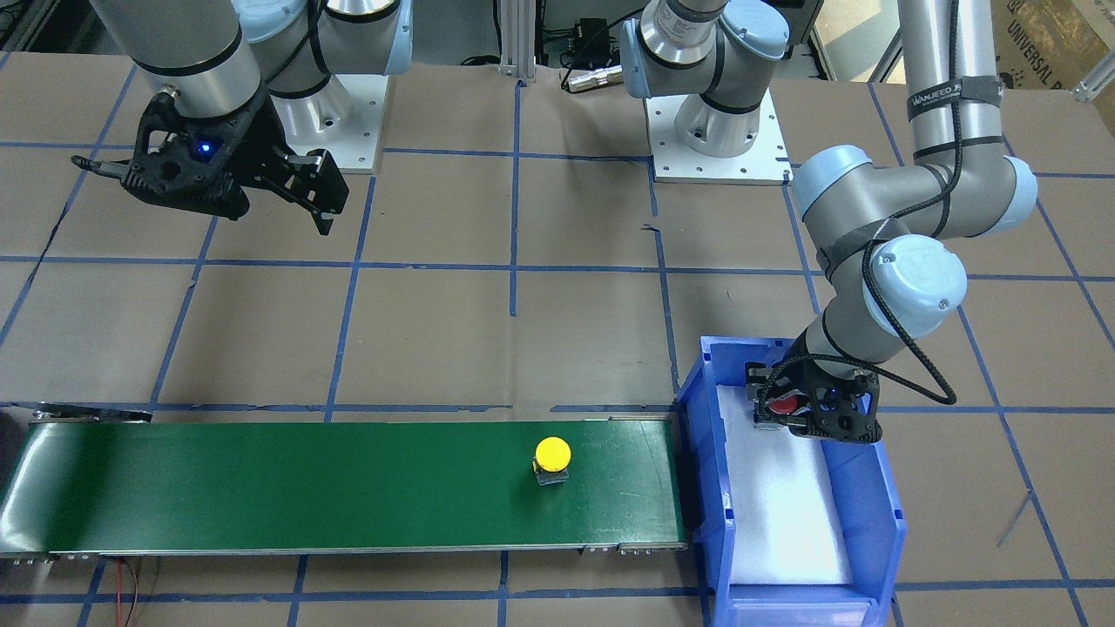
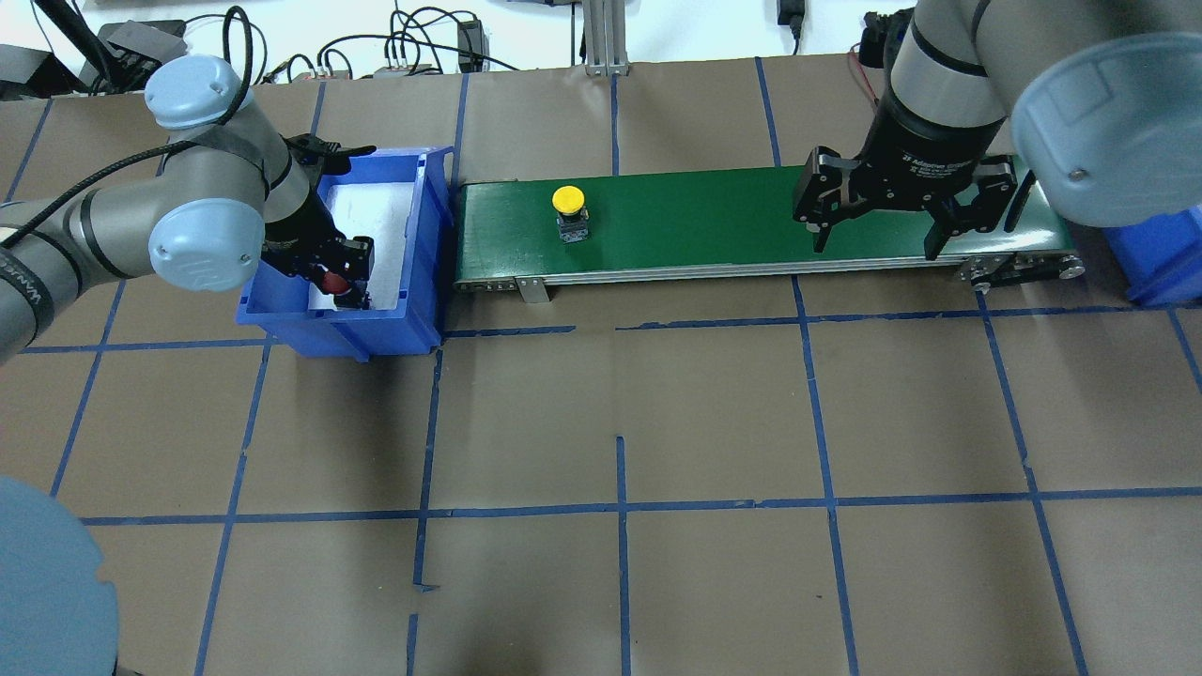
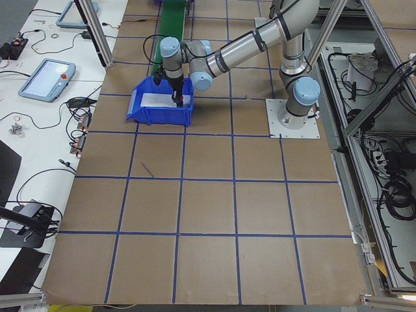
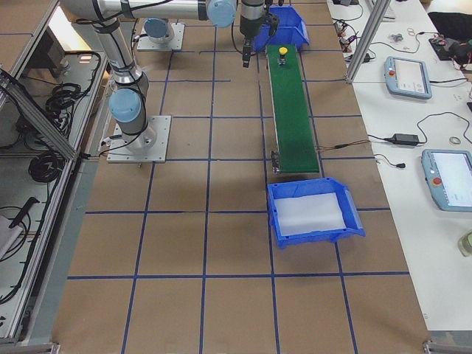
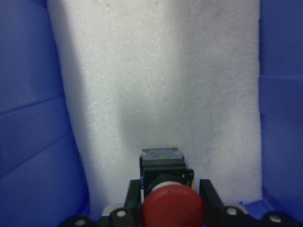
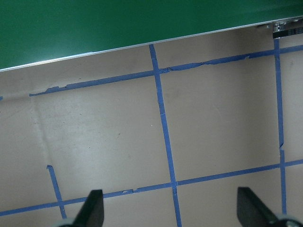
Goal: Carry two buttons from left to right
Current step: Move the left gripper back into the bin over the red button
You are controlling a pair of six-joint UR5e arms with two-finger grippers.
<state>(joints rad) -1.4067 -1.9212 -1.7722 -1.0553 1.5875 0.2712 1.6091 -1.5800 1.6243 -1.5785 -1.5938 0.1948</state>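
Halfway at best — neither button delivered.
My left claw [image 5: 171, 191] grips the red button [image 5: 173, 210] inside the blue bin [image 1: 871, 488] at the green belt [image 1: 305, 488]'s end; the yellow button [image 1: 552, 455] stands on the belt near that end. Right claw [image 2: 876, 248] hangs wide at the opposite end — the left arm's strap [image 1: 943, 87] reads "WANJEED".

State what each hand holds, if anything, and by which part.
Left hand grips the red button by its cap's sides; right hand is open, holding nothing.

The table [image 2: 714, 413], papered brown with a blue tape grid, carries a green conveyor [image 2: 714, 221] across the overhead view's upper middle. One blue bin [image 2: 427, 244] sits just beside its left end, and a second blue bin [image 2: 1160, 268] at the right edge.
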